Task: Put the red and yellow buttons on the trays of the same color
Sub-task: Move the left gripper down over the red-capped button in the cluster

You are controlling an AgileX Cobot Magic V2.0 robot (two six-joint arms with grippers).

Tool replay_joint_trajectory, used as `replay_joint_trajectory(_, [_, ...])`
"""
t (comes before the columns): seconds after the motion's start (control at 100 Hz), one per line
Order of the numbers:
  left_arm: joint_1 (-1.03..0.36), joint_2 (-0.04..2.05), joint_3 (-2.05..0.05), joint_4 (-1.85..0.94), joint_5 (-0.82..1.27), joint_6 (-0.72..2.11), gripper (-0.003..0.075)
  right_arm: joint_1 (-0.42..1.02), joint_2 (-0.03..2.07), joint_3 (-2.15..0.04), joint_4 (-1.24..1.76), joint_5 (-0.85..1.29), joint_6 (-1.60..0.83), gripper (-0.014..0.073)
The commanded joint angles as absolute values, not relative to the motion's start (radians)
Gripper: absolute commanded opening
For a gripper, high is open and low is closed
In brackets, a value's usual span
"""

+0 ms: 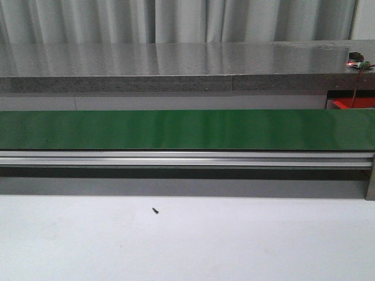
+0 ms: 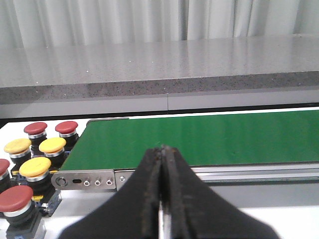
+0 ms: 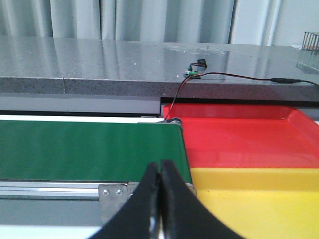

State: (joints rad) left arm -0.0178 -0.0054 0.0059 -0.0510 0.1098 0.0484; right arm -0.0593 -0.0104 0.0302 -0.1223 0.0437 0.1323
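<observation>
Showing both tools closed and empty: left tool (image 2: 163,199) near red buttons (image 2: 36,128) and yellow buttons (image 2: 35,167), right tool (image 3: 159,199) near red tray (image 3: 239,134), yellow tray (image 3: 259,194), green belt (image 1: 187,130)

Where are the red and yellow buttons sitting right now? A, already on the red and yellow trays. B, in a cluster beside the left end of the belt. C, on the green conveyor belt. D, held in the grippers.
B: the left wrist view shows the red and yellow buttons clustered off the end of the green belt, which is bare; the red tray and yellow tray hold none.
</observation>
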Motion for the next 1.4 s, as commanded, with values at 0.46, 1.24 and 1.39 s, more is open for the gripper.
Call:
replay_joint_trajectory(0.46, [-0.011,-0.031,-0.079,-0.060,0.034,0.045,-0.0020,-0.056,-0.028,0.011,-0.125,-0.032,0.133,-0.0122])
replay_joint_trajectory(1.24, [0.248,0.573,-0.559,-0.058,0.431,-0.098,-0.0020,-0.056,-0.028,0.011,-0.125,-0.032,0.133,-0.0122])
replay_joint_trajectory(1.39, [0.316,0.716,-0.609,-0.058,0.439,-0.098,-0.0018,-0.056,-0.028,0.011,-0.125,-0.032,0.133,-0.0122])
